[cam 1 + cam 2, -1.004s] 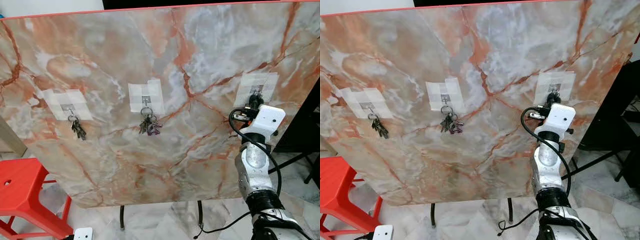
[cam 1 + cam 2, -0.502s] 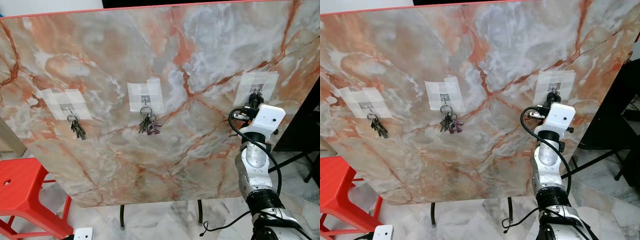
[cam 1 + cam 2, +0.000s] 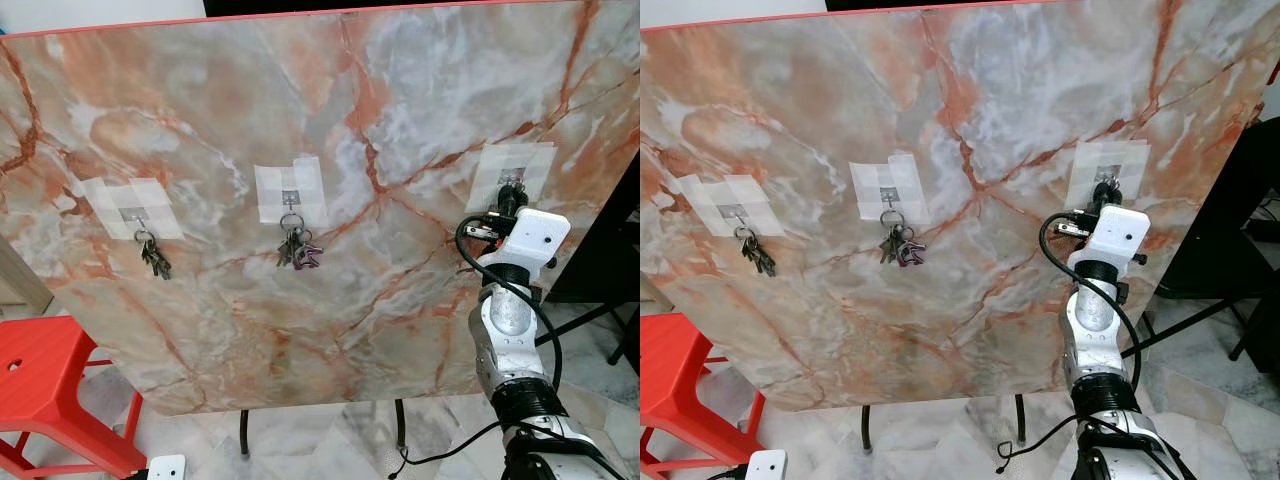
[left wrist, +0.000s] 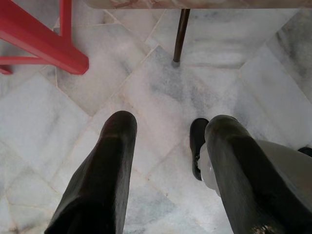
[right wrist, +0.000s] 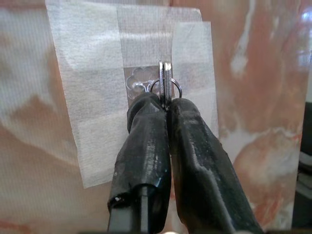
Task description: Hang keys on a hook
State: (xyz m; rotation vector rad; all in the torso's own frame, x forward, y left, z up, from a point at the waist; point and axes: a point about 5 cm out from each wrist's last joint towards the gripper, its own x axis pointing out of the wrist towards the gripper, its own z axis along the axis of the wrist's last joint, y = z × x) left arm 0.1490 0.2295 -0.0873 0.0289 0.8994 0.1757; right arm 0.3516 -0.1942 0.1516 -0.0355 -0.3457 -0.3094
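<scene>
Marble board point(image 3: 400, 120): right pincer point(image 5: 165, 105) clamps keys point(image 5: 166, 80) at taped hook point(image 5: 139, 87).

The board point(image 3: 330, 130) is marbled orange, pink and grey-white with rust veins. White tape patches point(image 3: 290, 190) sit on it. The stool point(image 3: 50, 390) is red. The floor point(image 4: 161, 97) is pale grey marble.

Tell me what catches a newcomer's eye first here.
A large tilted orange-veined marble board carries three taped hooks; bunches of keys hang from the left and middle ones. At the right taped hook, the right gripper is shut on a silver key with ring.
</scene>
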